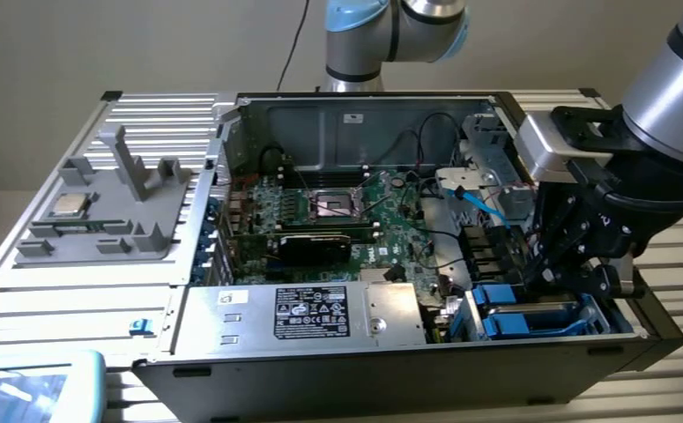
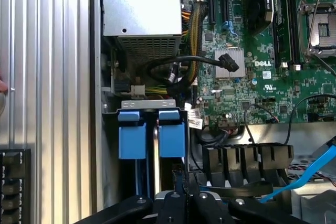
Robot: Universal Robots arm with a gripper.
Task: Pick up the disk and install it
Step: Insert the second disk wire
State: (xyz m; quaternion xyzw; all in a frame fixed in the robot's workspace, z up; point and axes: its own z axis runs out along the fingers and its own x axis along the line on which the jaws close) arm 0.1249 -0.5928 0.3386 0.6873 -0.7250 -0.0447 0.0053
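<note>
The disk (image 1: 527, 310) sits in the drive bay at the near corner of the open computer case, on the exterior view's right. Its blue frame tabs (image 2: 152, 135) stand side by side, with a thin silver edge between them; its label face is hidden. My gripper (image 1: 549, 280) hangs just over that bay, its black fingers drawn together. In the wrist view the gripper (image 2: 178, 202) is right at the end of the blue frames. Whether it touches them I cannot tell. Nothing shows between the fingers.
A big grey box with a black label (image 1: 317, 313) lies beside the bay, the green motherboard (image 1: 341, 220) behind it. A blue cable (image 1: 482, 204) and black cables run near the bay. On the exterior view's left, a grey fixture (image 1: 118, 207) holds a small silver chip (image 1: 70, 204).
</note>
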